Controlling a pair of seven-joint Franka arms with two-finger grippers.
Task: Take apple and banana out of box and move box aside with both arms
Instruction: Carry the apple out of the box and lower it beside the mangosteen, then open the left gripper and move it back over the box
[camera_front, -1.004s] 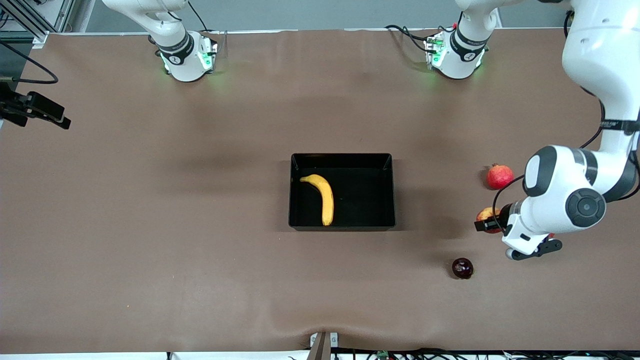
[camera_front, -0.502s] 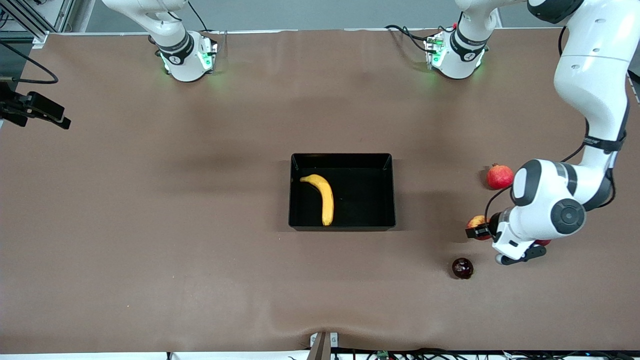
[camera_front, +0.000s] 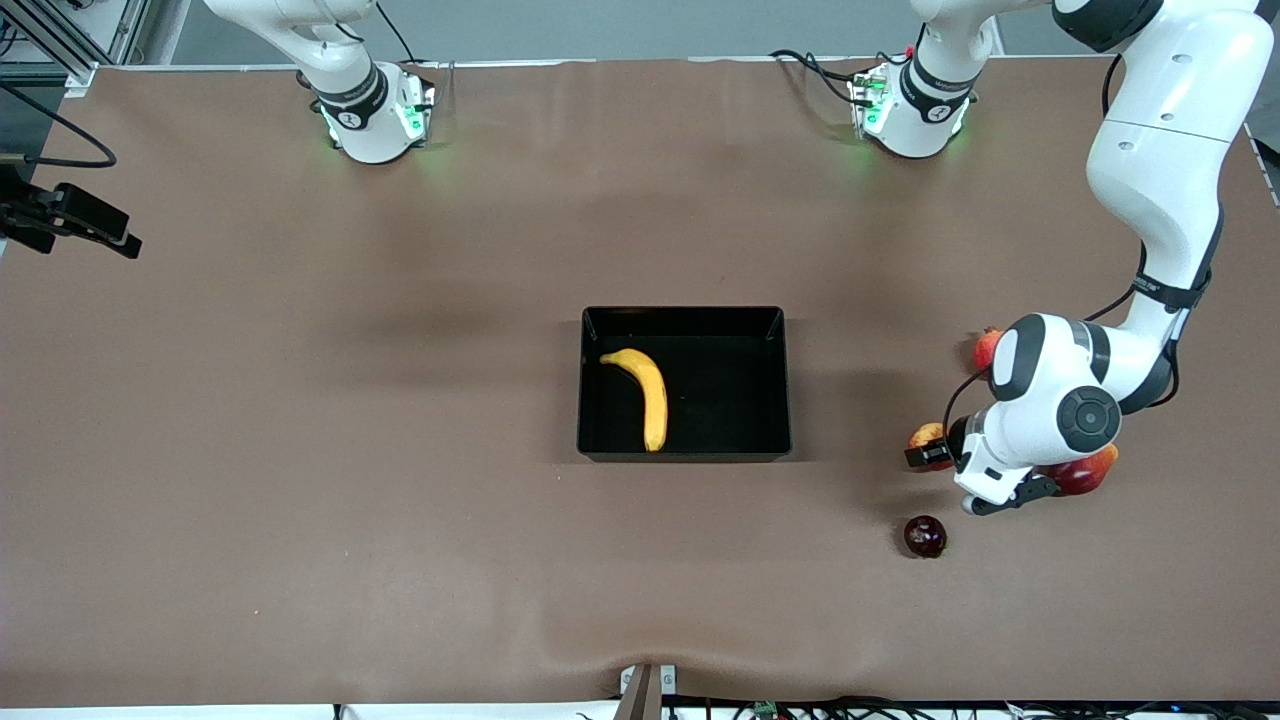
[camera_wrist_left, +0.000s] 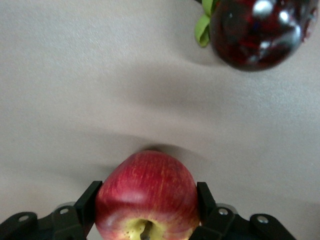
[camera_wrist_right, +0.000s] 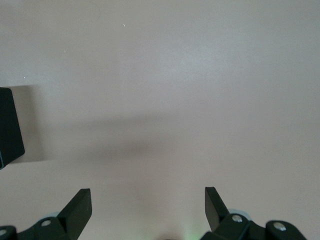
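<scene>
Left gripper (camera_wrist_left: 146, 212): clamped on small round red-and-yellow apple (camera_wrist_left: 146, 197), above brown table (camera_front: 300, 400).
Right gripper (camera_wrist_right: 147, 207): spread wide, waiting.
Shallow glossy black plastic tray (camera_front: 740, 385): holding long curved yellow banana (camera_front: 645, 390).

Brown table (camera_front: 300, 450), both arm bases mounted along the edge farthest from the front camera. Black box (camera_front: 684, 320) sits mid-table. Toward the left arm's end: pomegranate (camera_front: 986, 348), half hidden by the arm; a red fruit (camera_front: 1085, 474) nearer the camera, slightly covered; dark purple fruit (camera_front: 925, 536) nearest the camera, well apart from the box.
</scene>
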